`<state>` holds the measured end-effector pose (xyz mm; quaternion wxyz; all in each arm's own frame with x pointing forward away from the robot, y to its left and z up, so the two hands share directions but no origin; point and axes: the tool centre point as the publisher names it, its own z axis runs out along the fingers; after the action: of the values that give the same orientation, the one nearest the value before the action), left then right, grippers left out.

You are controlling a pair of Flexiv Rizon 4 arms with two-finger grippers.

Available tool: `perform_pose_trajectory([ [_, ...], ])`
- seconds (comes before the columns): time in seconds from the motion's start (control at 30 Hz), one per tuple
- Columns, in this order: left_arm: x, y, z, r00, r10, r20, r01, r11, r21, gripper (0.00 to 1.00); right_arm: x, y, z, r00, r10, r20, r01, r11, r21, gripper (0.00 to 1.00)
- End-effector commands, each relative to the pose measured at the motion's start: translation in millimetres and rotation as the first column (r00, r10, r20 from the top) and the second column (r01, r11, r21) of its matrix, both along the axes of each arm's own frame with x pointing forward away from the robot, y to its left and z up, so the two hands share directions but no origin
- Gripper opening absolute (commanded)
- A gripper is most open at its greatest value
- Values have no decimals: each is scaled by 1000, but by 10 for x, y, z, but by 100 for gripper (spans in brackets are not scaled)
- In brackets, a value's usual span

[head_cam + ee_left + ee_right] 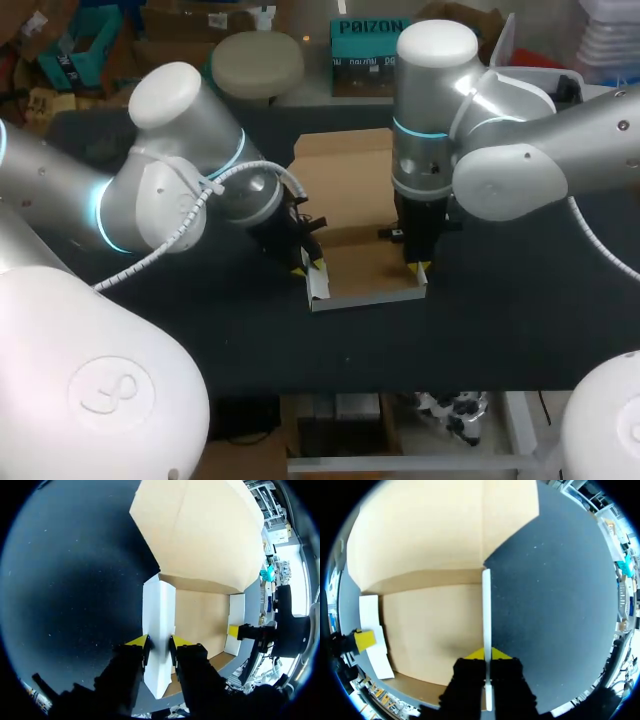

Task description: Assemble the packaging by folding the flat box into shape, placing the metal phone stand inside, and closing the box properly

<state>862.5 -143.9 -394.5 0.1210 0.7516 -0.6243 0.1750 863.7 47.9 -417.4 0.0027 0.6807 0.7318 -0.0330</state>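
We have the box [350,215] lying in the middle of the dark worktop [520,300], part-folded: its brown base is flat, and its broad lid panel [200,530] stretches away from us on the far side. Our left tool [159,642] is part-open around the left side wall [159,615], one yellow tip on either side of the white flap but not yet pinching it, and the flap is still tilted, not yet upright. Our right tool [487,654] is pinched tightly on the right side wall [486,605], which we see edge-on as a thin upright strip between its tips. The two walls run parallel, their long axes pointing from the near edge of the box towards the lid, and the open base lies between the tools, inward of each. Each arm is nearest its own wall, and the lid lies ahead of both tools, beyond the ends of the walls. We judge the shaping step to be only partly done, since the lid is open and flat. Whatever comes next turns on both walls being square to the base, so any slip or outward lean at either tool could let the tray splay. We cannot see the metal phone stand in any view, so loading it looks some way off
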Motion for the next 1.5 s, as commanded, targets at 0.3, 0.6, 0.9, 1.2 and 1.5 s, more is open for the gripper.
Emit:
perform_pose_trajectory([
  [0.3,3,-68,-114,994,63,-86,-12,869,495,24,5,33,-2,1000,0,-5,0,1000,-3,0],
  [0.6,-27,-36,-148,995,22,-101,38,829,558,20,5,33,-2,1000,0,-5,0,1000,-3,0],
  [0.9,-29,-7,-171,990,-25,-137,100,807,582,14,5,33,-2,1000,0,-5,0,1000,-3,0],
  [1.2,8,16,-206,987,-31,-157,121,783,610,13,5,33,-2,1000,0,-5,0,1000,-3,0],
  [1.5,6,59,-273,986,-34,-164,129,781,612,12,5,33,-2,1000,0,-5,0,1000,-3,0],
])
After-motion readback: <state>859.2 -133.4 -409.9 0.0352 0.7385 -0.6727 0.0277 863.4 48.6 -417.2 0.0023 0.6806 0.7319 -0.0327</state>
